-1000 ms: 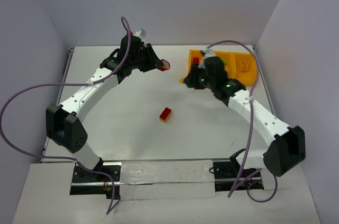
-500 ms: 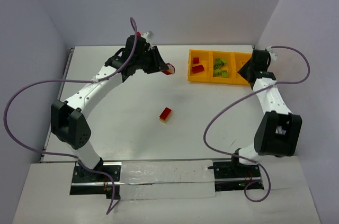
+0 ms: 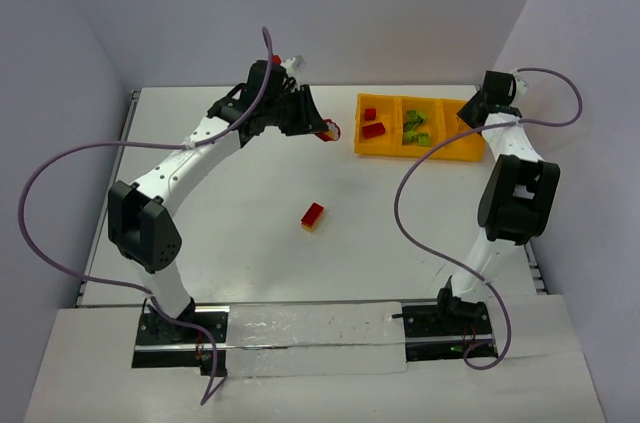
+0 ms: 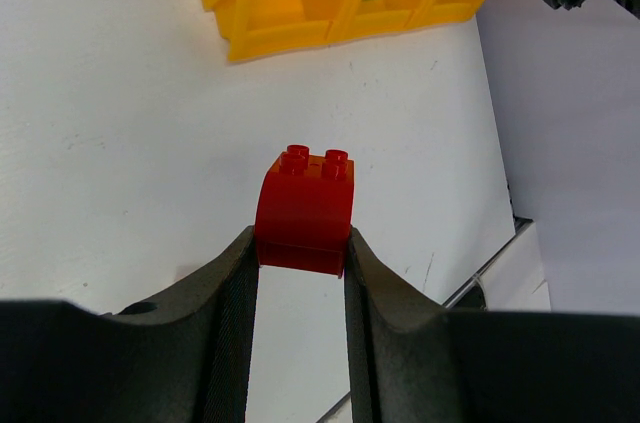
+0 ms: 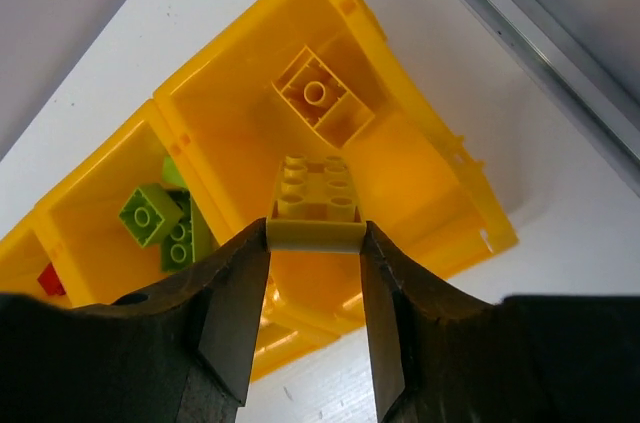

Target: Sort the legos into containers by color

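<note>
Lego (image 5: pixel 318 205), yellow, between right tool (image 5: pixel 316 239) fingers, above tray (image 5: pixel 420 133) end compartment

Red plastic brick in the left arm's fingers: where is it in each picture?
Top external: red plastic brick upper middle, just left of the orange-yellow three-compartment plastic tray.
Left wrist: centre, between the fingers.
Right wrist: not in it.
Shared landmark: the tray, in all three views.
</note>
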Motion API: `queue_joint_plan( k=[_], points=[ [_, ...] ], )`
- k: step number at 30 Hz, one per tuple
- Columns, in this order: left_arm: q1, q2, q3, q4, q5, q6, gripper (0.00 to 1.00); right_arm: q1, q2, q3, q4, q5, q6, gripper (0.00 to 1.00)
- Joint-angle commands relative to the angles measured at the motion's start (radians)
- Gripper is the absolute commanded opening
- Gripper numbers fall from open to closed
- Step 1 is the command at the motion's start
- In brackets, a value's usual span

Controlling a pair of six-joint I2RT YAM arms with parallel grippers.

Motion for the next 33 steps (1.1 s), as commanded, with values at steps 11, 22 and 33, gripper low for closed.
queue_joint_plan(
  k=[11, 22, 33],
  points=[
    [-0.039, 0.134, 0.215, -0.024, 0.053, 0.012, 0.00, -0.003, -0.102, 0.092, -0.046, -0.082, -0.009, 0.84],
    [-0.044, 0.497, 0.659, 0.050, 0.061, 0.013, 0.00, 0.089, -0.614, -0.341, -0.017, -0.161, 0.039, 0.84],
    [-0.043, 0.744, 0.751, 0.416, -0.063, -0.070, 0.00, 0.124, -0.981, -0.497, -0.191, -0.087, 0.056, 0.84]
  ],
)
